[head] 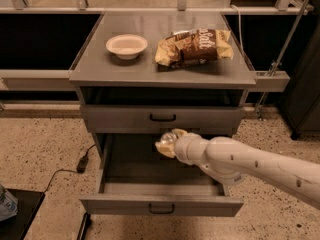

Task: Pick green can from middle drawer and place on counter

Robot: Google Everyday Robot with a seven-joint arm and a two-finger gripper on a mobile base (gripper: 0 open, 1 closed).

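Observation:
The middle drawer [131,170] stands pulled open below the counter [165,70], showing its dark floor and low front panel with a black handle. My gripper [167,143] is at the end of the white arm, which reaches in from the right. The gripper sits over the back middle of the drawer, just under the closed upper drawer [125,118]. The green can shows only its silvery end, between the gripper's fingers; the rest is hidden behind the gripper or the arm.
A white bowl [126,46] and a brown chip bag [194,46] lie on the counter. A black cable and plug [82,162] lie on the speckled floor to the left. A dark mat [14,218] is at the bottom left.

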